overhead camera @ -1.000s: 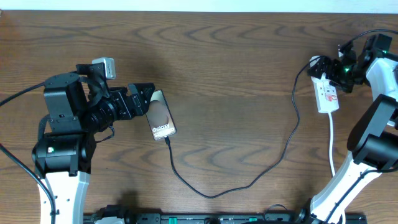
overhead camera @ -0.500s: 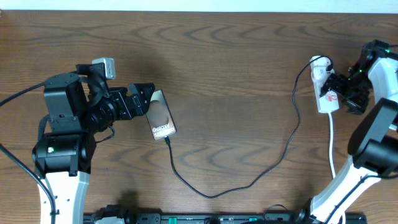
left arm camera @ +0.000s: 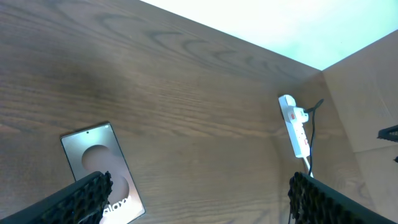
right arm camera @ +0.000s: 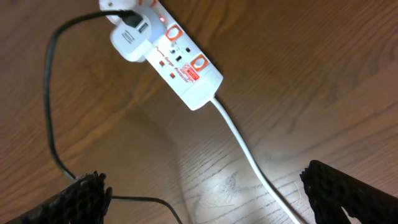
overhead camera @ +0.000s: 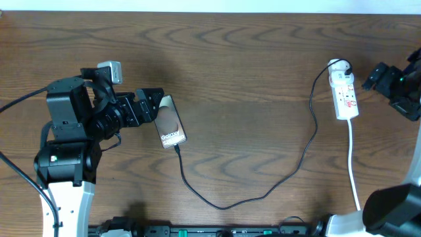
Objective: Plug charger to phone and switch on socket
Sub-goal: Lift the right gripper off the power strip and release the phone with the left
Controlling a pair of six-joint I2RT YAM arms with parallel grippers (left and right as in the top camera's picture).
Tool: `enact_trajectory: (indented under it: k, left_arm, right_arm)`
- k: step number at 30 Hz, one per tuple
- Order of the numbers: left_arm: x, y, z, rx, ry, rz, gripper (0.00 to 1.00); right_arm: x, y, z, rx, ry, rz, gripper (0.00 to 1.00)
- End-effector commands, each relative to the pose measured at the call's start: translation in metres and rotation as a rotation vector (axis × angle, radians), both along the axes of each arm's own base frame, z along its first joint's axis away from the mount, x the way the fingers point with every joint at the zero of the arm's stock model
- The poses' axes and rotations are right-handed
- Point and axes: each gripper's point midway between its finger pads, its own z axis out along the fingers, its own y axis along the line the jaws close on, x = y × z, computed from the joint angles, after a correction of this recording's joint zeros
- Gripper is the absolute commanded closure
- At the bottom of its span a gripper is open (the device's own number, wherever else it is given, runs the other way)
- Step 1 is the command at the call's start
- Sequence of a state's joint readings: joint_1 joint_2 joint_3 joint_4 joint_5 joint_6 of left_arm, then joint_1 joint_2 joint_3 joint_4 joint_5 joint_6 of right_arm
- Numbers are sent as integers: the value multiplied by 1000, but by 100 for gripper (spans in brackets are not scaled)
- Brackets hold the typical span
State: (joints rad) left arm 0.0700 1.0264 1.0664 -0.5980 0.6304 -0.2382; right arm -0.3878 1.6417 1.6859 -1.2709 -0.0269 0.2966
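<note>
Right pincer point(overhead camera: 373, 78) has pulled back right of socket point(overhead camera: 345, 97), jaws wide, empty. Switch glows red, so it's probably on. Charger point(overhead camera: 263, 191) runs left from socket into phone point(overhead camera: 170, 125). Left pincer point(overhead camera: 156, 105) is wide open at the phone, holding nothing.

We find a dark wood-grain tabletop point(overhead camera: 250, 59) carrying the following items. The phone point(overhead camera: 171, 122) lies flat at the left, its labelled end toward the near edge. The charger point(overhead camera: 263, 191) runs from that end in a loose loop across the tabletop to the far end of the socket point(overhead camera: 345, 95), which lies flat at the right. A white cable point(overhead camera: 354, 164) leaves the socket's near end.
</note>
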Motion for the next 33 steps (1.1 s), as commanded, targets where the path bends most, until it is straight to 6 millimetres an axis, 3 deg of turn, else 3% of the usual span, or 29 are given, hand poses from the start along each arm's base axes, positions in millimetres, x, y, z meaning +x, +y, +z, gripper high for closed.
enact_trajectory:
  k: [1, 13, 20, 23, 28, 33]
  left_arm:
    - [-1, -2, 0, -1, -3, -16, 7]
    - [-4, -3, -3, 12, 7, -17, 7]
    - [-27, 30, -23, 211, -22, 185, 7]
    - [-34, 35, -20, 227, -130, 226, 7]
    - [-44, 35, 9, 169, -545, 271, 7]
    - [-62, 39, 24, 133, -836, 315, 7]
  right_arm:
    - [-1, 2, 7, 1, -22, -9, 1]
    - [-1, 2, 7, 2, -22, -8, 1]
    - [-1, 2, 7, 2, -22, -8, 1]
    - [-1, 2, 7, 2, -22, -8, 1]
    - [-1, 2, 7, 2, -22, -8, 1]
    - [-1, 2, 7, 2, -22, -8, 1]
